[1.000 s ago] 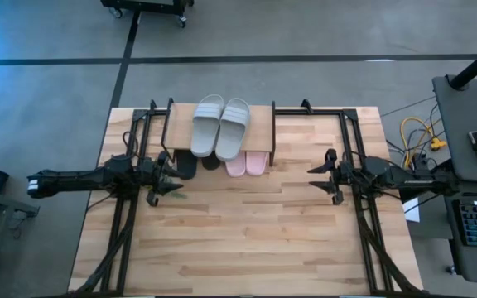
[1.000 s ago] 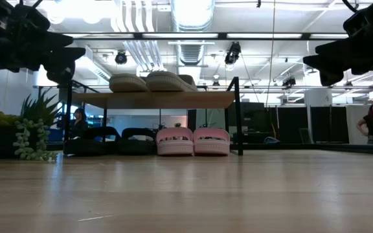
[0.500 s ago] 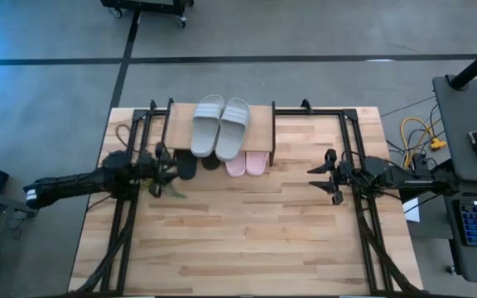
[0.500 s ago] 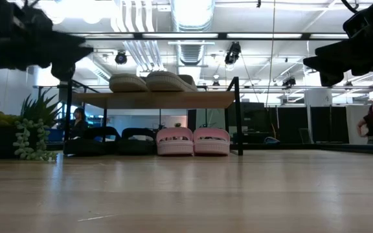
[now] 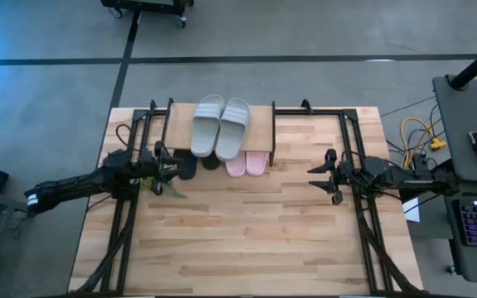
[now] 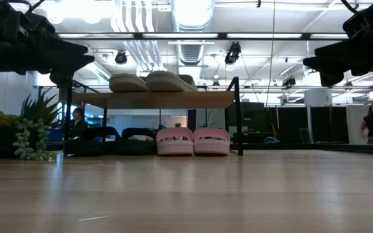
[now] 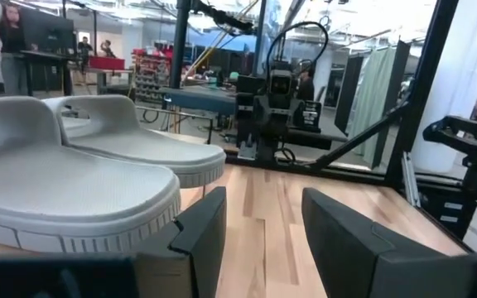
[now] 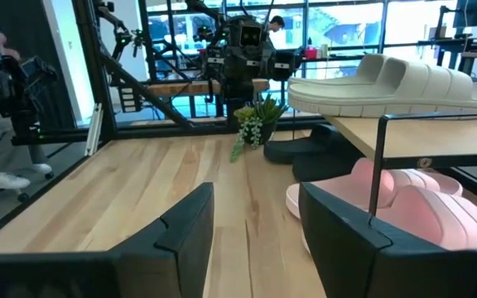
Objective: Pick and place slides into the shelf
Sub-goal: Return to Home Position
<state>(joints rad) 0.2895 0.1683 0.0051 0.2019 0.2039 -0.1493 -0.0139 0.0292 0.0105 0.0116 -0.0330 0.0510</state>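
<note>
The left pincer (image 5: 171, 172) hangs above the worktop (image 5: 247, 240) just off the left front corner of the shelf (image 5: 179, 124), its two fingers spread with nothing between them. The grey-green pair (image 5: 232, 128) lies side by side on the shelf's plank top, close beside this pincer and about level with it, as its own wrist view shows. The black pair (image 5: 187, 168) sits on the worktop under the shelf, nearest the left pincer and lower than it. The pink pair (image 5: 237, 165) stands next to the black pair under the shelf, on the side farther from the left pincer. The right pincer (image 5: 317, 175) hovers well apart from the shelf on the opposite side, also parted and empty, with bare worktop between it and the pink pair, the slides closest to it. A small plant (image 8: 253, 124) stands below the left arm.
</note>
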